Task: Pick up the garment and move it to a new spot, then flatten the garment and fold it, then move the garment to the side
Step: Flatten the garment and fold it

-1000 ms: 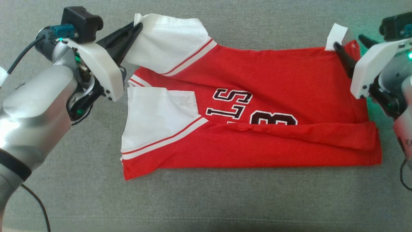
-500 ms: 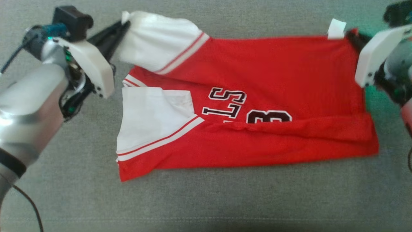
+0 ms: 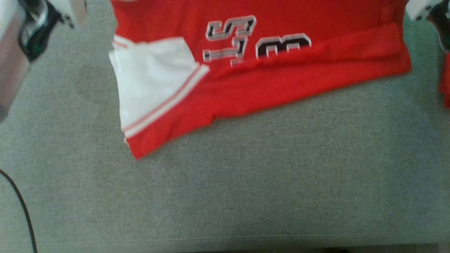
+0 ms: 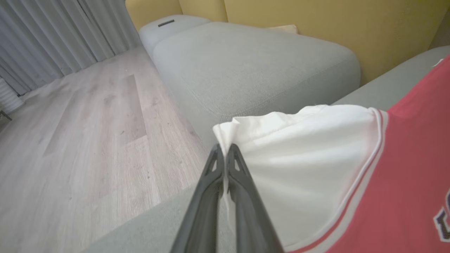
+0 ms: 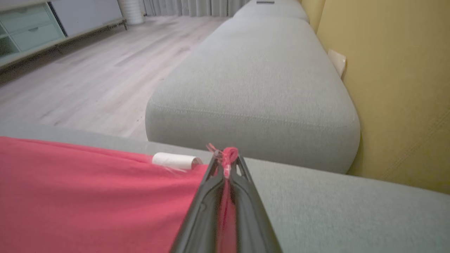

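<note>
The garment (image 3: 281, 77) is a red jersey with white sleeves and black-and-white lettering, lying across the grey couch seat (image 3: 225, 189) with its upper part past the top of the head view. In the left wrist view my left gripper (image 4: 224, 149) is shut on the edge of a white sleeve (image 4: 309, 154). The right wrist view has my right gripper (image 5: 225, 158) shut on a bunched red corner of the garment (image 5: 88, 189), beside a small white tag (image 5: 174, 161). Both wrists' pale housings peek in at the head view's top corners.
Another grey couch section (image 5: 260, 80) lies beyond the garment, against the couch's yellow backrest (image 5: 397, 88). Wood floor (image 4: 70, 140) runs beside the couch, with grey curtains (image 4: 52, 38) and a low cabinet (image 5: 38, 24) farther off. A dark cable (image 3: 21, 207) hangs at the head view's lower left.
The garment has slid up the head view and its bottom edge now slants, left corner lowest. Both grippers have left the top of that view, still holding sleeve and corner.
</note>
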Tool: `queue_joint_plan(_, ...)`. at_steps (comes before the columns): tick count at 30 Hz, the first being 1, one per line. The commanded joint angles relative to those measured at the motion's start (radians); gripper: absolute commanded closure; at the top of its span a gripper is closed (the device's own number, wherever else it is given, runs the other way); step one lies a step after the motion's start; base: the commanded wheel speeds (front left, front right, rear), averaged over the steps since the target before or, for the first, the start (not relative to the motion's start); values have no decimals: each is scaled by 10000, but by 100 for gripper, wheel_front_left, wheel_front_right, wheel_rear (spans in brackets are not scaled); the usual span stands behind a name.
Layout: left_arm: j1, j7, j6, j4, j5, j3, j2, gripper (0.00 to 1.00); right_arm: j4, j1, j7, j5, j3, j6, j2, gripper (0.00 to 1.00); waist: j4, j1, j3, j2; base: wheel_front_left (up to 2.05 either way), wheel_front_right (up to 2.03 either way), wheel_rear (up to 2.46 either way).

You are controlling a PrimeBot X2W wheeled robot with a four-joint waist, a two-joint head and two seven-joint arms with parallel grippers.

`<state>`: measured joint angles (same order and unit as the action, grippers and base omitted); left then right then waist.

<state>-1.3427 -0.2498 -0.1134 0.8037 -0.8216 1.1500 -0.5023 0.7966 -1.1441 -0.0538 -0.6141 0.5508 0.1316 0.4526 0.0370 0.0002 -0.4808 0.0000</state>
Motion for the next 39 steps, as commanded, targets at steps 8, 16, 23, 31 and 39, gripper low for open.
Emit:
queue_joint_plan(8,-14,-118,153,-645,1452,-1874,-132,100,474,-360,1239,-141,257,-9,-95,100,239,-2,70,0,0,0,0)
queue_joint_plan(16,1366,-119,-67,-1468,2107,-2164,-170,100,162,463,993,-985,1171,-9,604,100,507,-2,561,0,0,0,0)
queue_joint_plan(23,2512,-119,-161,-2235,2157,-1542,-472,100,-649,1266,461,-1645,2623,-9,1774,100,681,-2,1020,0,0,0,0)
queue_joint_plan(31,3185,665,-170,-3613,1060,-90,-1211,100,-1295,1608,143,-2153,3969,-9,2706,100,783,-2,1300,0,0,0,0)
queue_joint_plan(39,3399,1571,-171,-4798,67,954,-1915,100,-1624,1557,-636,-2343,5452,-9,3313,100,823,-2,1315,0,0,0,0)
